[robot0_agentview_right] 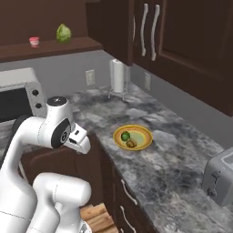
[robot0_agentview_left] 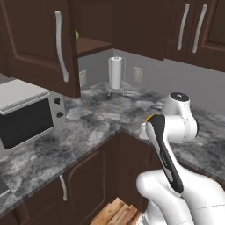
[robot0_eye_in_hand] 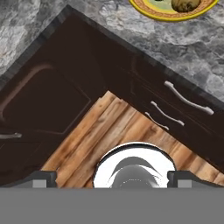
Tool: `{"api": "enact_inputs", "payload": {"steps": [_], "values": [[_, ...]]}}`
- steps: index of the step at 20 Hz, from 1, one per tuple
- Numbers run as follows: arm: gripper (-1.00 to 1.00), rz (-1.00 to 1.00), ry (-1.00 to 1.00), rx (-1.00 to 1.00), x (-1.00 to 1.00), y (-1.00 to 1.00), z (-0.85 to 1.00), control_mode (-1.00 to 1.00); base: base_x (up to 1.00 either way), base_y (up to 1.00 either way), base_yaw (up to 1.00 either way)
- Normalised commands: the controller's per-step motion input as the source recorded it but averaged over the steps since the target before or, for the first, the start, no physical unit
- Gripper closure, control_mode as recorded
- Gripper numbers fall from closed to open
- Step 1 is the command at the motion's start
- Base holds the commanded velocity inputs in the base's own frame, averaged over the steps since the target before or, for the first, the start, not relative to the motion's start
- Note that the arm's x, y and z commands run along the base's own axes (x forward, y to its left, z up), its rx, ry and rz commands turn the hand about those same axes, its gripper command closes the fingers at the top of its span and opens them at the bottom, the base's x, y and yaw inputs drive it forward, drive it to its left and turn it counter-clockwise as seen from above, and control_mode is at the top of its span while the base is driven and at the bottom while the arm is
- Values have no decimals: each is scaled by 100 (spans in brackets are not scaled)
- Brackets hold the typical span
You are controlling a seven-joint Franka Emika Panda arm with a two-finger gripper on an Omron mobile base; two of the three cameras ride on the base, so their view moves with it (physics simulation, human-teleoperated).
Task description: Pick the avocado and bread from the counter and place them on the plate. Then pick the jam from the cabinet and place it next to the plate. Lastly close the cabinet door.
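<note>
The cabinet [robot0_agentview_right: 50,27] hangs open above the counter [robot0_agentview_right: 182,159], its door [robot0_agentview_left: 39,44] swung wide out over the microwave [robot0_agentview_left: 26,114], and on the counter the plate [robot0_agentview_right: 133,137] already carries both the avocado [robot0_agentview_right: 125,135] and the bread [robot0_agentview_right: 132,143], so the first step looks finished and the jam step is in hand. The gripper [robot0_agentview_right: 84,144] hangs low by the counter's front edge, pointing down at the drawers and the wooden floor, its fingers [robot0_eye_in_hand: 41,178] spread as wide as they go and holding nothing. The jam [robot0_agentview_right: 34,42] sits on the cabinet shelf, left of a pale green leafy ball [robot0_agentview_right: 63,33], high above and well apart from the fingers. The next move probably calls for lifting the arm, turning the hand toward the shelf and reaching in level to the small jar without knocking the leafy ball.
</note>
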Motion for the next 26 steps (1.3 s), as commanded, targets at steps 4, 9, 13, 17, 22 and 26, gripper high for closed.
{"api": "enact_inputs", "payload": {"steps": [4,9,13,17,22,26], "values": [[-100,0,0,0,0,0,0,100,33,0,31],[-100,0,0,0,0,0,0,100,33,0,28],[-100,0,0,0,0,0,0,100,31,-6,27],[-100,0,0,0,0,0,0,100,35,-13,27],[-100,0,0,0,0,0,0,100,36,-22,23],[-100,0,0,0,0,0,0,100,41,-22,17]]}}
